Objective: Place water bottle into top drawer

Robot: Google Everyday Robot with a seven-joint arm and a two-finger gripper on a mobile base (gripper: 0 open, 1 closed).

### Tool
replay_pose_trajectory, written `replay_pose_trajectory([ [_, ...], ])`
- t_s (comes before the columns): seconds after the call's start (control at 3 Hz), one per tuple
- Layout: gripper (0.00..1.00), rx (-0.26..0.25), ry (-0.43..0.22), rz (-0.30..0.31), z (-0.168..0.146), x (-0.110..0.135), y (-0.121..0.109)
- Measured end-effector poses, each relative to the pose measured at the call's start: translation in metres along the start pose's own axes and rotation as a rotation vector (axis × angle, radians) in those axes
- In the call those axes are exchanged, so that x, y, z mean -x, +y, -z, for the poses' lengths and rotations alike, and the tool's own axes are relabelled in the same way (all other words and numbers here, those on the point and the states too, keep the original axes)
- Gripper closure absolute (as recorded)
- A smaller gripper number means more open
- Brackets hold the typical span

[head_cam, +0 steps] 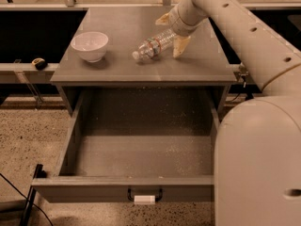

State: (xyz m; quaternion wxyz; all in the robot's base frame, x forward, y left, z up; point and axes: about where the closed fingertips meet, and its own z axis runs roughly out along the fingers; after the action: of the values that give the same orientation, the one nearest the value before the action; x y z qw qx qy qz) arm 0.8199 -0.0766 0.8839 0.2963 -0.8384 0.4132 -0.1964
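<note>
The water bottle (153, 44) lies on its side on the grey cabinet top (117, 27), white cap pointing front-left. My gripper (172, 33) is at the bottle's base end, open, with one finger behind the bottle and one fingertip (180, 46) in front of it, straddling the base. The bottle rests on the surface. The top drawer (141, 149) is pulled fully out below; its speckled floor holds nothing. Its front panel (94, 188) carries a dark handle with a white tag (144, 199).
A white bowl (90, 45) stands on the cabinet top, left of the bottle. My arm's large pale body (258, 164) fills the right foreground and covers the drawer's right front corner. A small dark object (38, 62) sits on a ledge at left.
</note>
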Motion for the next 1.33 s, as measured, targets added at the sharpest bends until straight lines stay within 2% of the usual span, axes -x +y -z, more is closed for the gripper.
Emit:
replay_pose_trajectory([
  [0.33, 0.21, 0.018, -0.025, -0.01, -0.0137, 0.0038, 0.0017],
  [1.0, 0.25, 0.033, -0.048, -0.005, -0.0162, 0.012, 0.0],
  [1.33, 0.43, 0.033, -0.048, -0.005, -0.0147, 0.0119, -0.0014],
])
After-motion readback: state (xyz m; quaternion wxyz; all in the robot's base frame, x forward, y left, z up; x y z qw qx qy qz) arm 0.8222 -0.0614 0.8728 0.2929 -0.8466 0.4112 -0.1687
